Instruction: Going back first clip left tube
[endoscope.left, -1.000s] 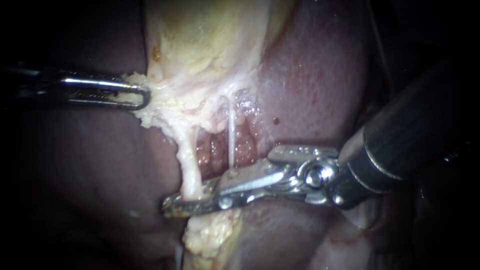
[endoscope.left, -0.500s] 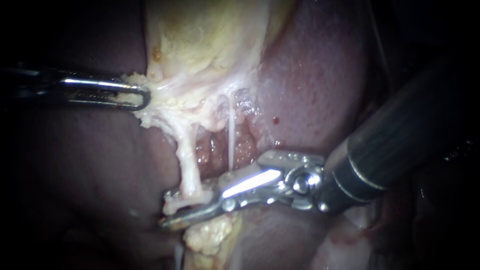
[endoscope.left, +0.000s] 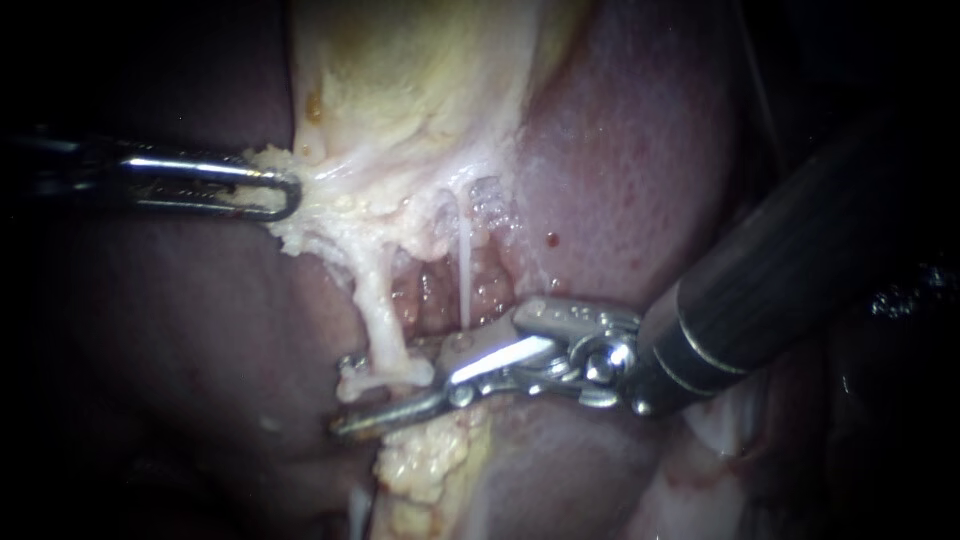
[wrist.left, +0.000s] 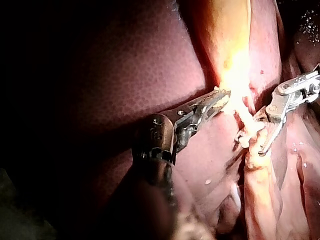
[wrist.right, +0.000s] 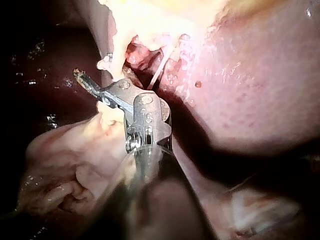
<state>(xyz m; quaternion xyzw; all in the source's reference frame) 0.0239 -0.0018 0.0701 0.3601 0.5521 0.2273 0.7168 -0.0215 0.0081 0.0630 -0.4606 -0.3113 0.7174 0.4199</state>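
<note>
Endoscope view, left to right: my left instrument (endoscope.left: 280, 195) comes in at the upper left, its jaws clamped on the fatty tissue (endoscope.left: 300, 228) below the gallbladder (endoscope.left: 400, 90) and holding it taut. Next, the left tube (endoscope.left: 372, 310) runs down mid-frame, a thick cream strand with a pale clip closed across its lower part. The metal glint there is my right instrument's jaw, not the clip. My right instrument (endoscope.left: 345, 397) enters from the right, jaws parted with that clipped part between them. As I judge it, backing out crookedly could snag the lower jaw on the tube and tear it, or drag a clip loose.
</note>
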